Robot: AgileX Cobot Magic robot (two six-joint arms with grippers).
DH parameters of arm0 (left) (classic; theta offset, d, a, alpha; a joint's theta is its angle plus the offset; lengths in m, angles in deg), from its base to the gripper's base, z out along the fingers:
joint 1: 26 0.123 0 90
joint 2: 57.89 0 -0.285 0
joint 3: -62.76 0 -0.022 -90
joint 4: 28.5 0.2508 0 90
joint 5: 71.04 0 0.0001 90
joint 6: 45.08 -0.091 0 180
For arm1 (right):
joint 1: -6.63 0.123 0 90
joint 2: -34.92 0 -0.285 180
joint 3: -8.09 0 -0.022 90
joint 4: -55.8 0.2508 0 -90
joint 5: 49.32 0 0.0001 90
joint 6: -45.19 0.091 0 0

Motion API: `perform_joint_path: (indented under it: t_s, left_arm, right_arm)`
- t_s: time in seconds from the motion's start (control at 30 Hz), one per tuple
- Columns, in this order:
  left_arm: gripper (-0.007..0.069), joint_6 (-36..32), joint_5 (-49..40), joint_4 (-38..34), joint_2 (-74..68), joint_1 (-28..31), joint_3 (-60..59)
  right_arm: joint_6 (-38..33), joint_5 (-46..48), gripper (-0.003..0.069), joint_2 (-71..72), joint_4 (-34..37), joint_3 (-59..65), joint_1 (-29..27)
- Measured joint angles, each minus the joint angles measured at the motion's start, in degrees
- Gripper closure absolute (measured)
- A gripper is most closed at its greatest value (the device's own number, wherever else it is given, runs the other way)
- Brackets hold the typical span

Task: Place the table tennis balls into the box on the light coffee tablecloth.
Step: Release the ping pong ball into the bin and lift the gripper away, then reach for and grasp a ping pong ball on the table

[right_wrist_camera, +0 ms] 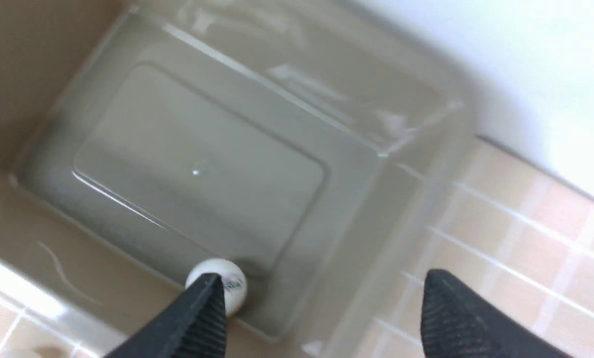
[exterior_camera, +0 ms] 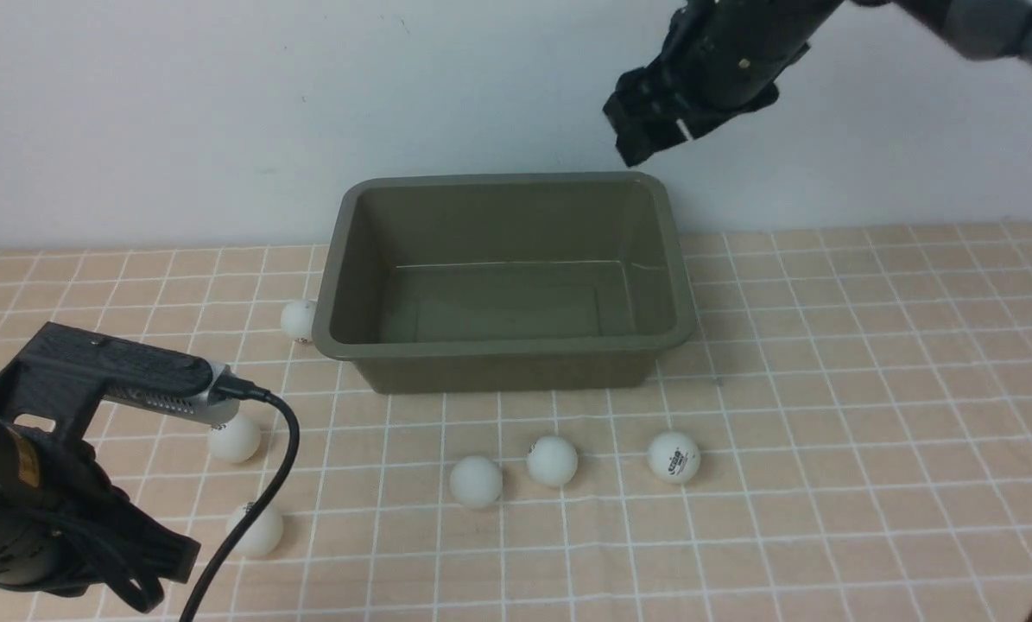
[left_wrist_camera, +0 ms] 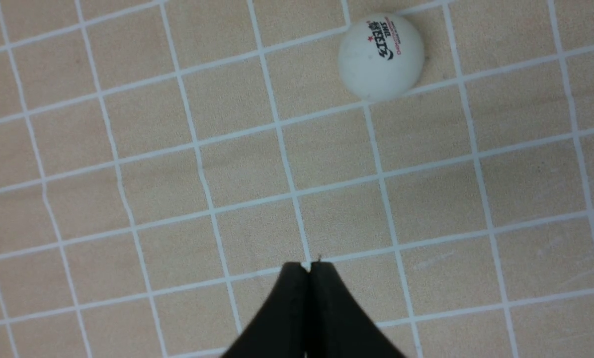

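Front view shows one box (exterior_camera: 503, 345), olive green, in the centre of the frame on the light coffee tablecloth (exterior_camera: 826, 389), one long side towards the camera. Six table tennis balls (exterior_camera: 476, 481) lie on the cloth outside it. Three make a loose row in the lower middle of the frame, below the box's near wall: a plain one, a second (exterior_camera: 553, 460) just beside it to the right, and a third (exterior_camera: 674, 457) further right, printed with a dark and red logo. A fourth (exterior_camera: 298, 320) sits at centre left, right against the box's left rim. The last two are in the lower left: one (exterior_camera: 234, 438) is partly hidden under the left arm's camera mount (exterior_camera: 136, 380), and one (exterior_camera: 256, 529) lies below it, crossed by a black cable (exterior_camera: 291, 441).

Right wrist view adds a seventh ball (right_wrist_camera: 229, 281) inside the box, on its floor at the foot of a wall. From the front it cannot be seen. That makes seven balls, one in and six out. The right gripper (right_wrist_camera: 322, 276) hangs over the box with its jaws spread wide and nothing between them. In the front view it is at the upper right, above the box's far right corner.

Left wrist view shows the left gripper (left_wrist_camera: 307, 266) closed tight, tips touching, holding nothing, over bare cloth. One logo-marked ball (left_wrist_camera: 380, 55) lies well apart from the tips
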Motion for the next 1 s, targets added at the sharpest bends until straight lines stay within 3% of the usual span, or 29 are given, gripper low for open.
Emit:
perform_joint_path:
  t_s: [0.23, 0.53, 0.77, 1.0]
  left_arm:
    - [0.0693, 0.0, 0.0, 0.0, 0.0, 0.0, 0.0]
    - [0.0693, 0.0, 0.0, 0.0, 0.0, 0.0, 0.0]
    - [0.0693, 0.0, 0.0, -0.1, 0.0, 0.0, 0.0]
    - [0.0693, 0.0, 0.0, -0.1, 0.0, 0.0, 0.0]
  right_arm:
    - [0.9, 0.0, 0.0183, 11.4, 2.0, 15.8, 0.0]
    - [0.2, -1.0, 0.0182, 12.7, 7.7, 37.4, 0.0]
    - [-0.4, -9.4, 0.0182, 10.1, 8.7, 43.1, 0.2]
    - [-0.4, -15.4, 0.0182, 6.6, 6.3, 43.2, 4.2]
